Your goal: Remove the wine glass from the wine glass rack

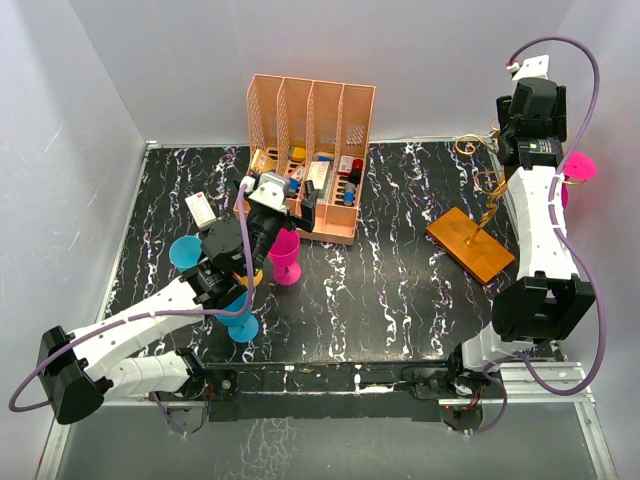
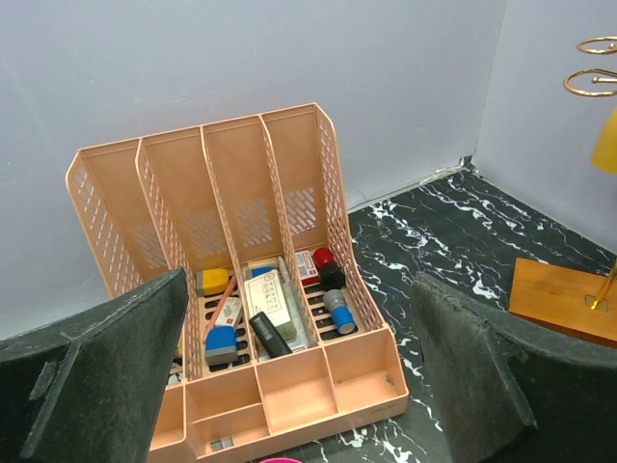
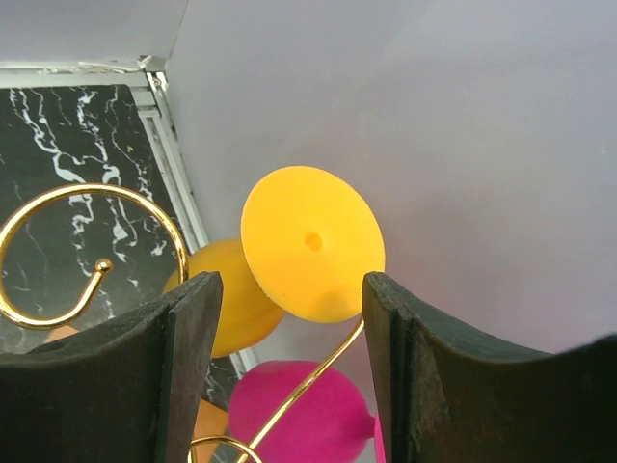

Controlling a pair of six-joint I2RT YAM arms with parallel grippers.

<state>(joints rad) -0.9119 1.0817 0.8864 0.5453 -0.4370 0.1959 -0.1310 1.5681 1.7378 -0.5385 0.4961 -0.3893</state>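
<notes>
Black, white-veined marble-patterned desk (image 1: 400, 300) fills a pale-walled booth. The left gripper (image 2: 299, 280) hangs high over the middle of the desk, its fingers spread wide with nothing between them. Loose cups stand around that arm: a blue plastic goblet (image 1: 185, 252) and a pink plastic goblet (image 1: 285, 258).

Further out on the right is the gold wire wine glass rack (image 1: 470, 245) on its flat orange-brown wooden base. High at its far arms, the right gripper (image 3: 289, 280) has its fingers (image 3: 183, 357) parted to either side of the round foot of a yellow opaque wine glass (image 3: 311, 241). They are not pinching it. The glass hangs upside down off a curled gold hook arm (image 3: 96, 260), beside a pink hanging wine glass (image 3: 308, 420).

The yellow glass looks like moulded plastic, so probably light, stiff, smooth and hard to break. The thin stem just under the foot seems the surest hold. It would likely need sliding out along the hook's opening, not a straight pull.

Against the back wall stands a peach-pink slotted plastic organizer (image 2: 231, 174) with four upright bays. A white box (image 2: 270, 299), a black cylinder (image 2: 267, 335) and a blue-capped tube (image 2: 337, 313) lie in them. Its front trays look nearly bare.
</notes>
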